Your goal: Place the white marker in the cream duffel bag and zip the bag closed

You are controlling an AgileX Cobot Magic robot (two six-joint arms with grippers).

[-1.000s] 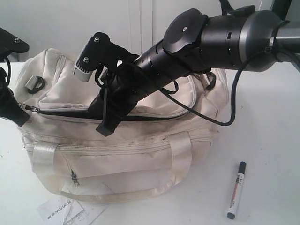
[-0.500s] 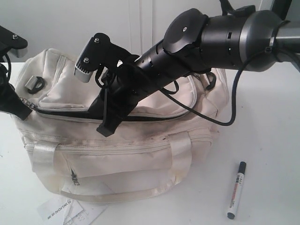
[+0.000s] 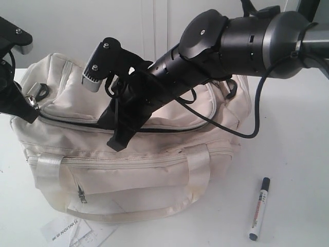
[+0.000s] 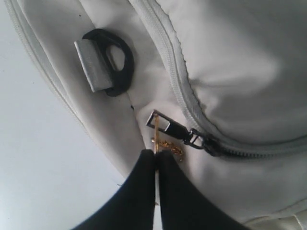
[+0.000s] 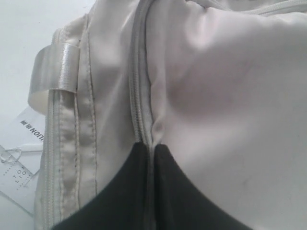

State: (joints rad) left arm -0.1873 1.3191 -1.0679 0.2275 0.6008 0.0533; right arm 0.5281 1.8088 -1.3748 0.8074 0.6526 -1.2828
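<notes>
The cream duffel bag (image 3: 128, 170) lies on the white table, a thin dark gap showing along its top zip. My left gripper (image 3: 30, 105) is at the bag's left end, shut on the gold zipper pull (image 4: 155, 128), which hangs off the dark slider (image 4: 194, 137). My right gripper (image 3: 117, 143) reaches across to the front of the bag's top. In the right wrist view it (image 5: 149, 147) is shut on the fabric edge beside the zip (image 5: 139, 86). The white marker (image 3: 259, 208) lies on the table to the right of the bag, black cap pointing away, apart from both grippers.
A paper tag (image 3: 67, 231) lies under the bag's front left corner. A black D-ring (image 4: 112, 60) sits on the bag's left end close to the slider. The strap handle (image 3: 123, 213) drapes over the front. The right arm (image 3: 231, 41) spans above the bag.
My left gripper has moved up and a little to the right with the zipper pull, drawing the slider round the bag's left end. The right gripper and the marker have stayed put.
</notes>
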